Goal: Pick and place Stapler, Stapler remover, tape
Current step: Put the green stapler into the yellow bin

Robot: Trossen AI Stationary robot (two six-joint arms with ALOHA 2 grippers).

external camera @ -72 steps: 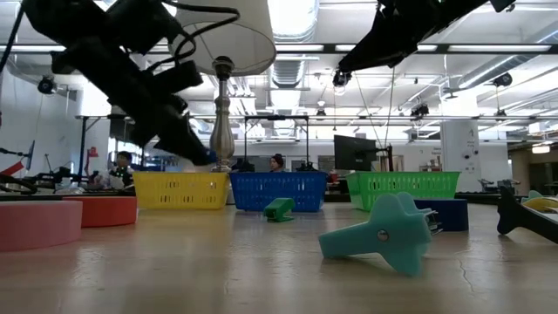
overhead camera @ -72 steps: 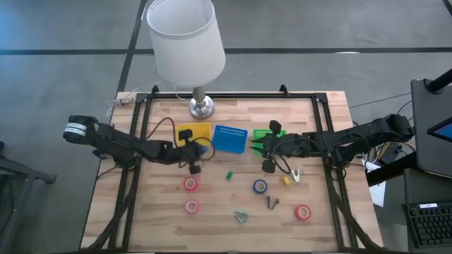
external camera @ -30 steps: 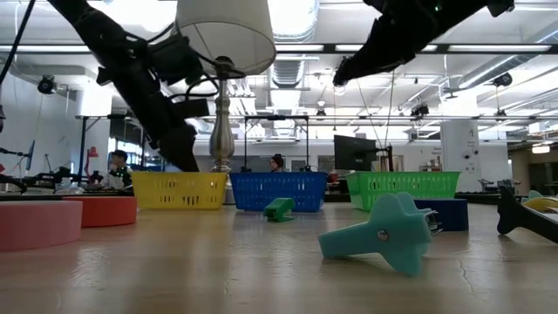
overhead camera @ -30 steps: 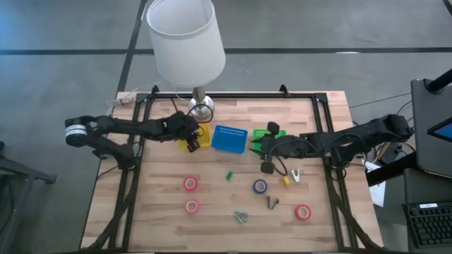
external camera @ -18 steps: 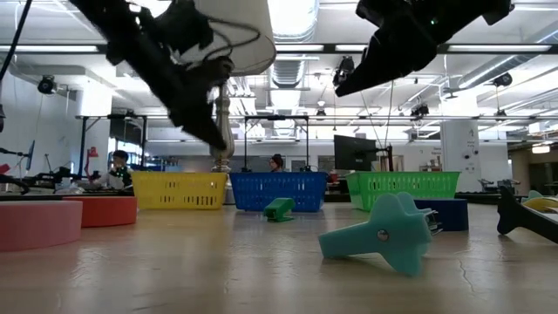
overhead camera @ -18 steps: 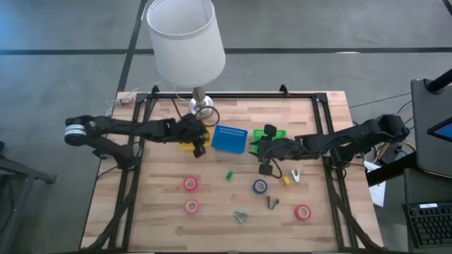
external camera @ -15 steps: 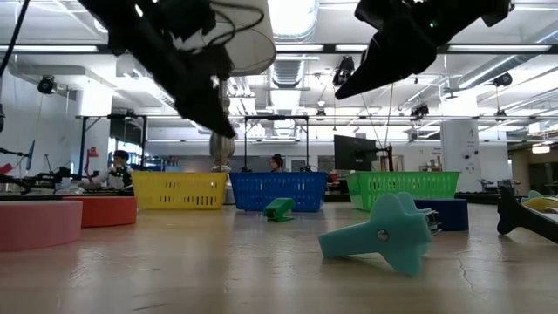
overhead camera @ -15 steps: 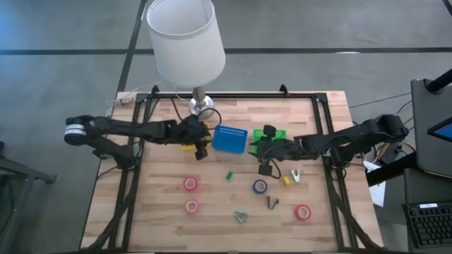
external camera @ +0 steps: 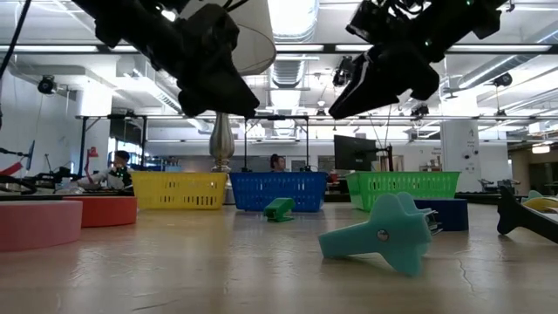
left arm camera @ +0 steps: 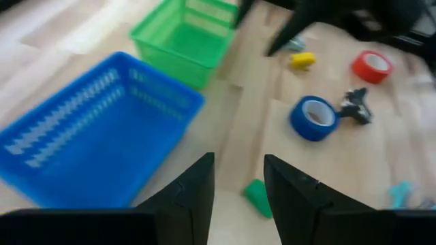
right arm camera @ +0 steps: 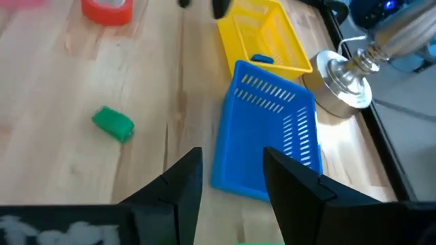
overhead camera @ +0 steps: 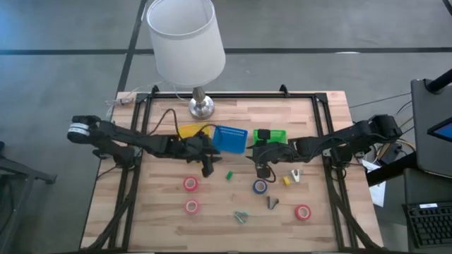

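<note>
Barely begun. Red tape (overhead camera: 191, 184), blue tape (overhead camera: 260, 187) and small green piece (overhead camera: 229, 175) all loose on bench (overhead camera: 318, 226), near side of blue tray (overhead camera: 229, 139). Left gripper (overhead camera: 207, 168) and right gripper (overhead camera: 260, 168) apart-fingered, holding nothing, beside blue tray.

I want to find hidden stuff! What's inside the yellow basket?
In the right wrist view, a small blue thing lies inside the yellow basket at one end. From above, the left arm covers part of the basket, so more could hide there.

We count four tape rolls flat on the table: red (overhead camera: 191, 184), red (overhead camera: 191, 207), red (overhead camera: 303, 212), and blue (overhead camera: 260, 187) beside a dark remover (overhead camera: 272, 203).
</note>
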